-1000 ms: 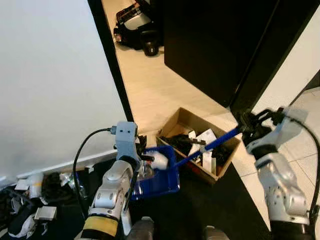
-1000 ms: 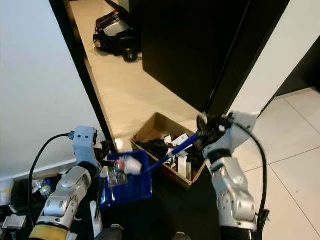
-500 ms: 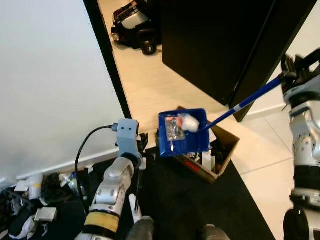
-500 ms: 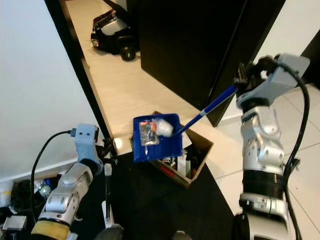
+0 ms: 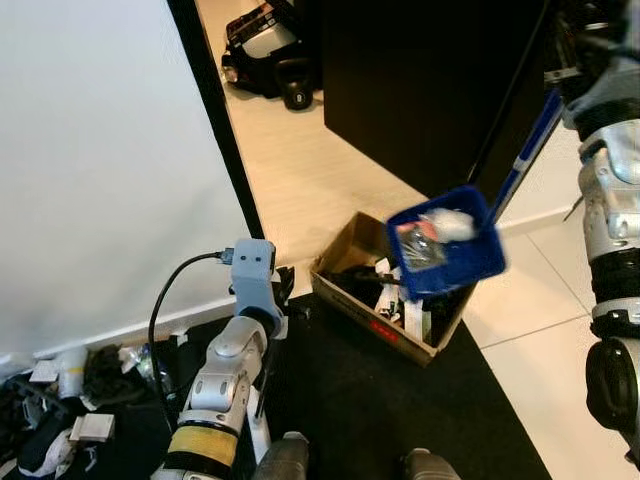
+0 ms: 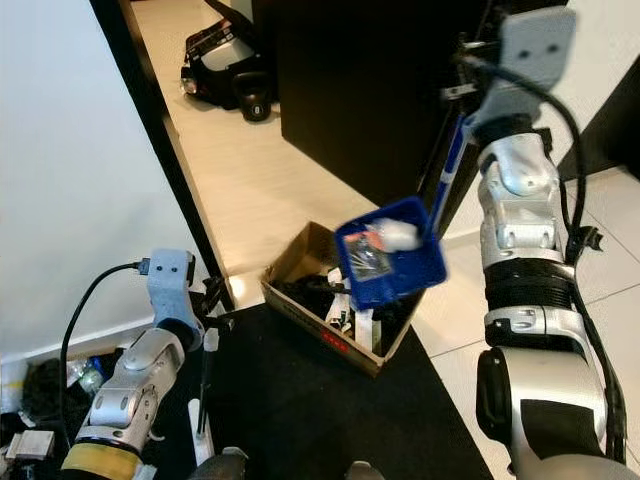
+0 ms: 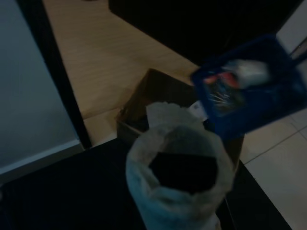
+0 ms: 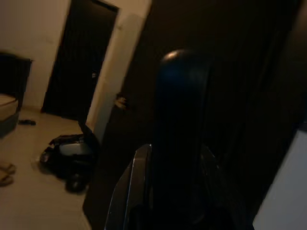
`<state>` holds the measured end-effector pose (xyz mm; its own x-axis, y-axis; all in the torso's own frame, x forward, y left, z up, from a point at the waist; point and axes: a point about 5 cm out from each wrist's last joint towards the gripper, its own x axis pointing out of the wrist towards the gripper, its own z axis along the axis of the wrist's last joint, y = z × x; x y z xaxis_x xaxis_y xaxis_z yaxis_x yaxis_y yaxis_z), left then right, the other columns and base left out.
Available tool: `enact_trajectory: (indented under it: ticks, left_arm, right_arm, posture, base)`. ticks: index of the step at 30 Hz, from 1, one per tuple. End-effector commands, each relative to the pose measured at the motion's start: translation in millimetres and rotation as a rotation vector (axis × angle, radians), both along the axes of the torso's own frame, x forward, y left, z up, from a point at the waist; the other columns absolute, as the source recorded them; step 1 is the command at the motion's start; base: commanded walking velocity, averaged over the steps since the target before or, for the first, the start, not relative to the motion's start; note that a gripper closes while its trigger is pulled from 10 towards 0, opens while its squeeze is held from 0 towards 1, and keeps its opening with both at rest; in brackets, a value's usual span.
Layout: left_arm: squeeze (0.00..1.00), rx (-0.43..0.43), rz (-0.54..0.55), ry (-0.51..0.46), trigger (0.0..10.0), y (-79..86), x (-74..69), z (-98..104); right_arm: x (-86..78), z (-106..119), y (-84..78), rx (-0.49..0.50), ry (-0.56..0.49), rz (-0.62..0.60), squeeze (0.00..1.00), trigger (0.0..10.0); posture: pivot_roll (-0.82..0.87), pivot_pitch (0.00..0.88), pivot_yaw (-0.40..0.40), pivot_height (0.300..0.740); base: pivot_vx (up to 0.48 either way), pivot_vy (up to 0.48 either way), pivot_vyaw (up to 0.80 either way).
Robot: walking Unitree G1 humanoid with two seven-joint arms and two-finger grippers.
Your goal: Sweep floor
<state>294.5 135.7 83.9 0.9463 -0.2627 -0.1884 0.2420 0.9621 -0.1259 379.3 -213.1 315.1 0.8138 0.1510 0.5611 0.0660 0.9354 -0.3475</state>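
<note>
A blue dustpan hangs in the air over the right part of an open cardboard box that holds scraps. In the pan lie a white crumpled wad and a clear wrapper. Its long blue handle runs up to my right gripper, raised high and shut on it; the right wrist view has the dark handle between the fingers. My left gripper sits low beside the box's left side, shut on a thin broom handle, whose white wrapped end is in the left wrist view.
The box stands at the edge of a black mat, tiled floor to its right. A white wall with clutter at its foot is left. An open black door stands behind, a black bag down the hallway.
My right arm has lifted the loaded dustpan off the floor at the box's left and swung it up and rightward over the box. The left arm has hardly moved.
</note>
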Motion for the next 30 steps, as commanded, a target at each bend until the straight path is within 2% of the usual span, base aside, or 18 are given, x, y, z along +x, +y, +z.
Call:
enact_trajectory:
  ticks: [1,5,8,9,13,14,24,29,30]
  left_arm:
    - [0.00,0.017,0.012,-0.020,10.0,3.6,-1.7,1.7]
    - [0.00,0.014,0.019,-0.023,10.0,4.0,-2.5,1.6]
    - [0.00,0.013,0.022,-0.024,10.0,4.0,-2.8,1.4]
    - [0.00,0.011,0.024,-0.025,10.0,3.6,-3.5,1.2]
    - [0.00,0.009,0.026,-0.026,10.0,3.0,-3.7,1.0]
    - [0.00,0.005,0.028,-0.027,10.0,2.3,-4.0,0.9]
    - [0.00,-0.002,0.034,-0.024,10.0,1.6,-6.6,-0.6]
    - [0.00,-0.002,0.032,-0.022,10.0,1.0,-6.9,-0.9]
    - [0.00,-0.002,0.032,-0.022,10.0,0.7,-7.0,-0.9]
  right_arm:
    - [-3.4,16.0,7.8,-0.073,-0.087,0.017,0.00,10.0]
    - [-0.1,17.7,26.2,-0.191,-0.117,0.050,0.00,10.0]
    - [1.0,18.9,30.6,-0.218,-0.130,0.059,0.00,10.0]
    - [2.0,21.6,38.5,-0.273,-0.165,0.064,0.00,10.0]
    - [1.2,24.6,45.6,-0.321,-0.210,0.058,0.00,10.0]
    - [-0.8,28.0,52.9,-0.372,-0.276,0.042,0.00,10.0]
    - [-6.2,29.1,62.7,-0.388,-0.381,0.027,0.00,10.0]
    - [-4.3,24.9,58.9,-0.346,-0.366,0.025,0.00,10.0]
    - [-3.3,24.5,53.7,-0.319,-0.351,0.011,0.00,10.0]
  posture:
    - [0.12,0.037,0.008,0.740]
    - [0.12,0.027,-0.004,0.740]
    - [0.13,0.025,-0.006,0.740]
    - [0.13,0.024,-0.010,0.740]
    - [0.13,0.025,-0.013,0.740]
    - [0.13,0.027,-0.018,0.740]
    - [0.13,0.039,-0.021,0.740]
    - [0.13,0.044,-0.020,0.740]
    - [0.13,0.047,-0.021,0.740]
  base:
    - [0.000,0.000,0.00]
    - [0.000,0.000,0.00]
    - [0.000,0.000,0.00]
    - [0.000,0.000,0.00]
    - [0.000,0.000,0.00]
    - [0.000,0.000,0.00]
    - [0.000,0.000,0.00]
    - [0.000,0.000,0.00]
    - [0.000,0.000,0.00]
